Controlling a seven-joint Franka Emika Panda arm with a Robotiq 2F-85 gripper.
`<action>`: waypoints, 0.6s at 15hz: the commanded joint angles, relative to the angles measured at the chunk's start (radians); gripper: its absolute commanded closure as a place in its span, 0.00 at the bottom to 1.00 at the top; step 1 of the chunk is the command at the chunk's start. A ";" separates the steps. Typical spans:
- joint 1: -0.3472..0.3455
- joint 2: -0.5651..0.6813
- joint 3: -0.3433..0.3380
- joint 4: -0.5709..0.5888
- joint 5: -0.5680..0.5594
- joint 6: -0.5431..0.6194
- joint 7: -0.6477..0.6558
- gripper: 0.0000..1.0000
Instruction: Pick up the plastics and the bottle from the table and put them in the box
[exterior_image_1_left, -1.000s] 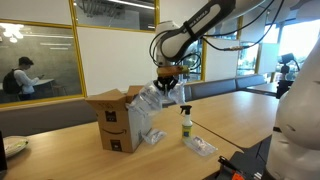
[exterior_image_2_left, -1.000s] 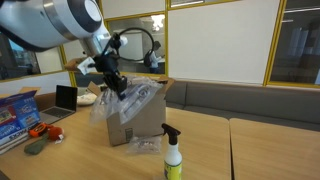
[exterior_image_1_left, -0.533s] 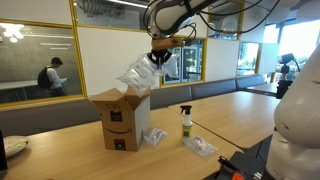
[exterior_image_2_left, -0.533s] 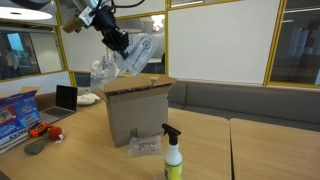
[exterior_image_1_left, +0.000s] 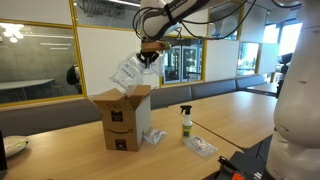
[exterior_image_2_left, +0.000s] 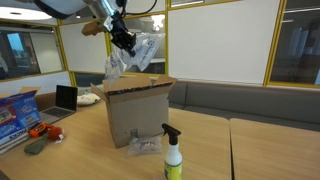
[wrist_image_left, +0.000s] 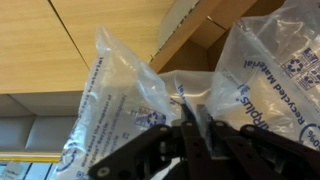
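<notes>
The gripper (exterior_image_1_left: 149, 59) is seen clenched on a bunch of plastics (exterior_image_1_left: 129, 73), held at upper centre of the frame, above the open box (exterior_image_1_left: 122, 122). The bottle (exterior_image_1_left: 185, 122) is found upright on the table (exterior_image_1_left: 250, 108), right of the box at lower centre. Some loose wrappers (exterior_image_1_left: 201, 147) are noted flat beside the bottle's base.

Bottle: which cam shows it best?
An exterior view shows the bottle whole, upright on the table, so it is best. In an exterior view it is nearer, but its base is cut by the frame edge. The wrist view shows no bottle.
</notes>
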 joint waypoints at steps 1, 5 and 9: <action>0.015 0.173 -0.026 0.112 0.029 0.153 -0.108 0.91; -0.044 0.328 0.015 0.148 0.205 0.344 -0.389 0.92; -0.194 0.473 0.188 0.182 0.389 0.395 -0.693 0.92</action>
